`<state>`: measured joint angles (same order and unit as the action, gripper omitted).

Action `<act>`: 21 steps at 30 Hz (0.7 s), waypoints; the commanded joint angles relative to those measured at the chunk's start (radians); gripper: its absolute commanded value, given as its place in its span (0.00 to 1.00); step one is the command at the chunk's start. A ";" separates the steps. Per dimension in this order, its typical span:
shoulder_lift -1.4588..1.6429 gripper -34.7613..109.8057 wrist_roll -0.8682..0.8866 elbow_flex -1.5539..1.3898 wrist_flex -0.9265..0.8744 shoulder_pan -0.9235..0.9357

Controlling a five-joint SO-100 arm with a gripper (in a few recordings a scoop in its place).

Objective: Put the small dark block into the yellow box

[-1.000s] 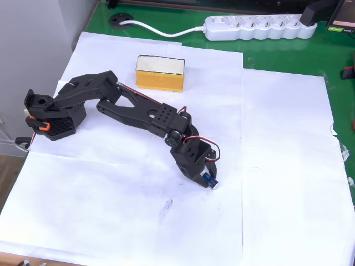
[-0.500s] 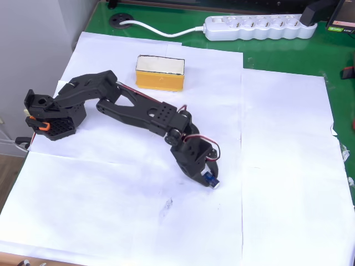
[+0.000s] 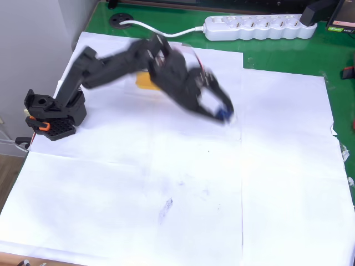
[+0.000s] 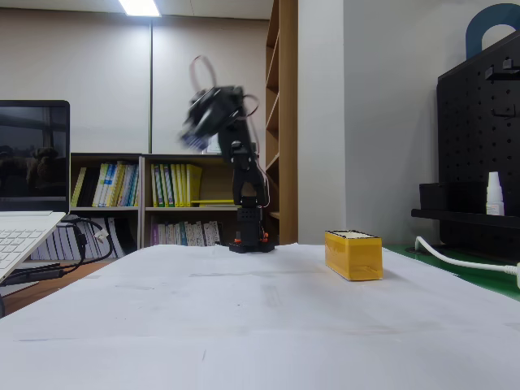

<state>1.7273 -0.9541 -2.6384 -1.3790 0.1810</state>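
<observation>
From the overhead view I saw my arm smeared by motion blur, its gripper (image 3: 222, 111) out over the white paper on the table (image 3: 277, 183), right of the yellow box (image 3: 145, 82). A small bluish patch sat at the gripper's tip, which I took for the small dark block (image 3: 223, 114) held between the jaws, though the blur kept me from telling how tightly they gripped. The arm covered most of the box, leaving an orange-yellow sliver. In the fixed view the gripper (image 4: 193, 136) hung high above the table, left of the box (image 4: 353, 254), which stood on the paper. A white power strip (image 3: 258, 26) lay along the far edge.
</observation>
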 commanded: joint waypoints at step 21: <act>-0.623 0.24 -0.218 0.994 -0.020 -0.624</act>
<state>1.1781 -1.1674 -1.6981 -1.4603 -0.4050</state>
